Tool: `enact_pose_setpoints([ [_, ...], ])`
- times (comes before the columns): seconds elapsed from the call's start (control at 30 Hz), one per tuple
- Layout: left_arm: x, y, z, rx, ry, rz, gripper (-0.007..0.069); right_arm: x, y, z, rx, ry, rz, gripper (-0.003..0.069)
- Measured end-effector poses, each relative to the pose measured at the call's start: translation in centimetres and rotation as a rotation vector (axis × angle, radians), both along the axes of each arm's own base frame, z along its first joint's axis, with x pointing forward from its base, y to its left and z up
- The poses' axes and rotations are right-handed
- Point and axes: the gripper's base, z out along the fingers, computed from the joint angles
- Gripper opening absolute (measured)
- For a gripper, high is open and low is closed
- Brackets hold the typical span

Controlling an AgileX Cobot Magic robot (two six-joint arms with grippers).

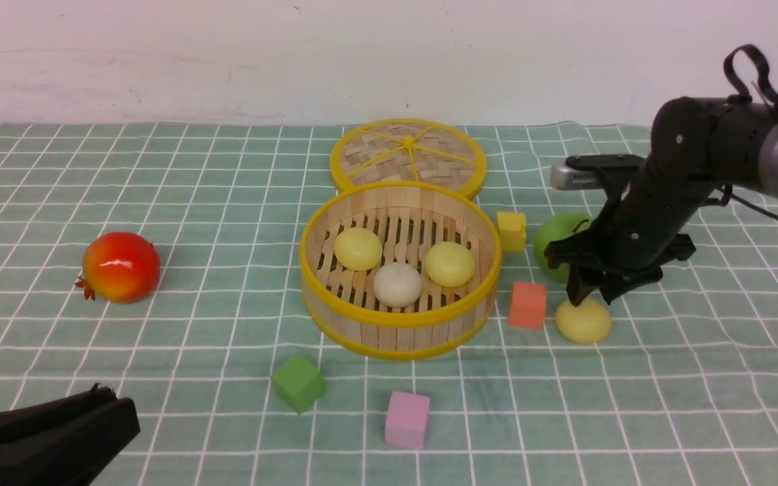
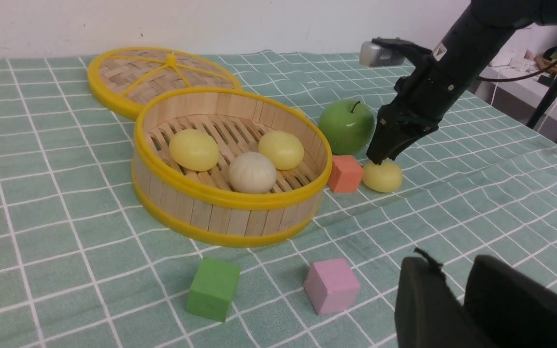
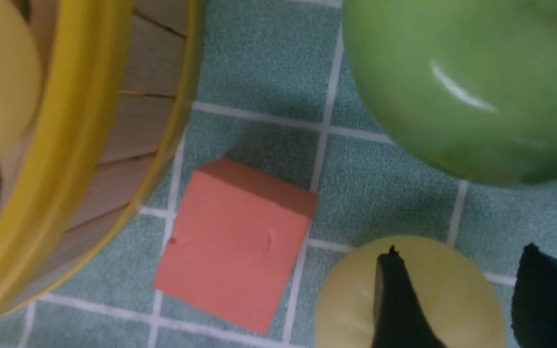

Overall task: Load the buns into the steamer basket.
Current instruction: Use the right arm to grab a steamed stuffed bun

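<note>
The steamer basket (image 1: 399, 320) stands mid-table and holds two pale yellow buns (image 1: 357, 248) (image 1: 450, 263) and one off-white bun (image 1: 397, 283); it also shows in the left wrist view (image 2: 230, 195). The fourth pale yellow bun (image 1: 583, 321) lies on the cloth to the basket's right, beside an orange cube. My right gripper (image 1: 591, 297) is open just above this bun (image 3: 442, 290), with one finger over its top and the other past its edge. My left gripper (image 1: 115, 398) hangs partly open and empty above the front left corner.
A green apple (image 1: 557, 243) sits just behind the right gripper. The orange cube (image 1: 527, 305) and a yellow cube (image 1: 511, 229) lie between the basket and the right arm. The woven lid (image 1: 407, 156) lies behind the basket. Green (image 1: 299, 383) and pink (image 1: 407, 419) cubes lie in front, and a red fruit (image 1: 121, 266) at left.
</note>
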Motion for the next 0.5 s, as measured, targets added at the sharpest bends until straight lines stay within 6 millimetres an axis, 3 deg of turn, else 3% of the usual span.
enact_pose_setpoints([
  [0.23, 0.0, 0.0, 0.0, 0.0, 0.0, 0.0, 0.0134, 0.27, 0.01, -0.44, -0.002, -0.013, 0.001, 0.0326],
  [0.33, 0.0, 0.0, 0.0, 0.0, 0.0, 0.0, 0.0137, 0.25, 0.01, -0.45, -0.007, -0.012, 0.013, 0.0288],
  [0.5, 0.0, 0.0, 0.0, 0.0, 0.0, 0.0, 0.0144, 0.14, 0.0, -0.48, -0.015, -0.004, 0.037, 0.0144],
])
